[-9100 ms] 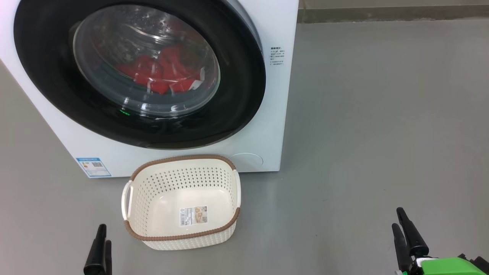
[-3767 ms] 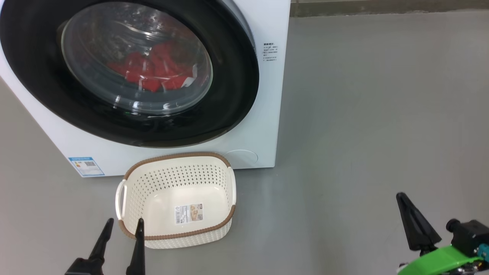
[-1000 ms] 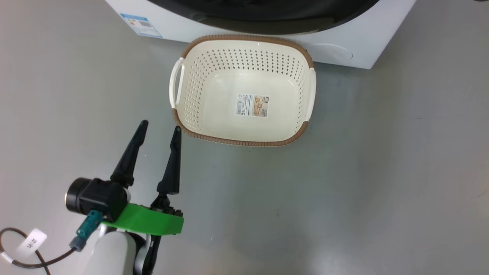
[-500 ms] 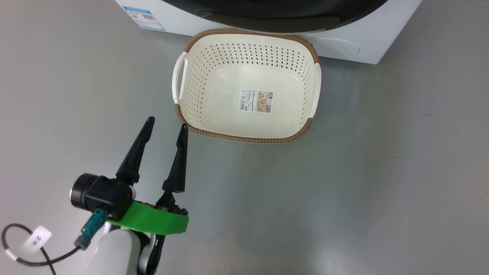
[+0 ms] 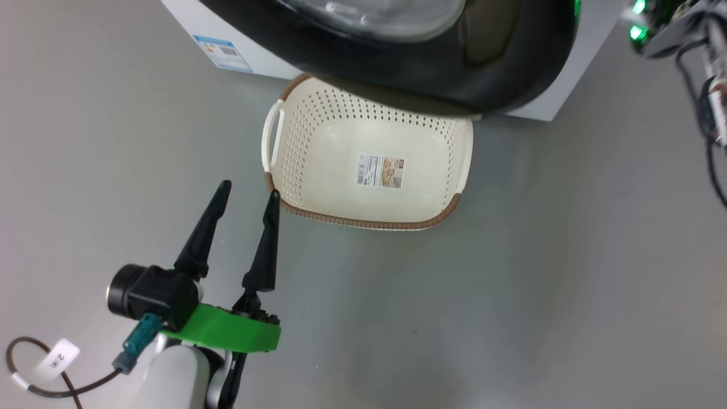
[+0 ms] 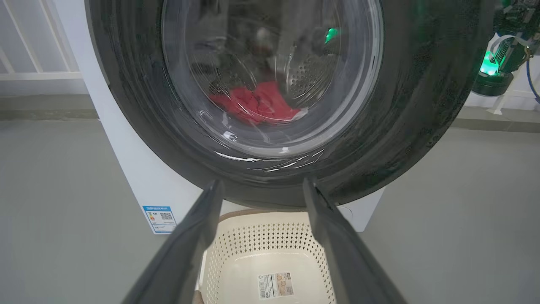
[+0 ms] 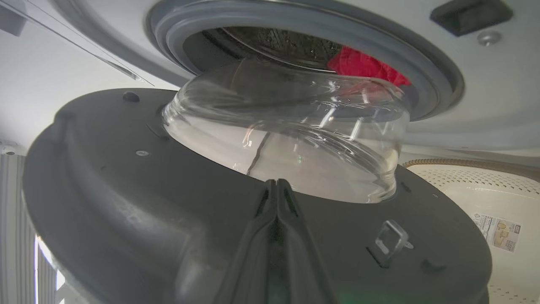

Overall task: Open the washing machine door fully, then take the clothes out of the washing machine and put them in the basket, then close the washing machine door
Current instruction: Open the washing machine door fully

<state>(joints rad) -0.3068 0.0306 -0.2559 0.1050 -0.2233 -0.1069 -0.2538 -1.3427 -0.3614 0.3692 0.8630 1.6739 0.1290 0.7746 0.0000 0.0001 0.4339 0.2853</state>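
Door's off the latch and standing partly open! The washing machine door (image 5: 341,57) hung out over the far end of the basket (image 5: 363,222) in the head view, and whether the black rim cleared the brown rim or brushed it, I couldn't tell. The right gripper (image 7: 276,190) had its two fingers pressed flat together, nothing between them, tips against the dark inner face of the door just below the glass bowl. Contact looked likely, though I couldn't confirm it.

So the step in hand was the push to full open, and it was well short of done. The drum seal (image 7: 422,63) showed with the door angled close across it, and the clothes (image 7: 363,67) lay red inside the drum, untouched.

To do this well, I'd say: keep those closed fingers on the flat plastic, not the glass, and steer clear of the metal latch hook (image 7: 390,242), where a fingertip could snag. Push along the door's own arc, not straight ahead, or the tips will skid across that glossy face. Go slow and steady, since a door that bounces back would cover the opening again. And watch the lower rim passing above the basket, where a nudge would shift it.

The left gripper (image 5: 250,190) hovered well above the floor, fingers spread wide and empty, just beside the basket's near left corner. A sensible place: outside the door's sweep, ready for the clothes.
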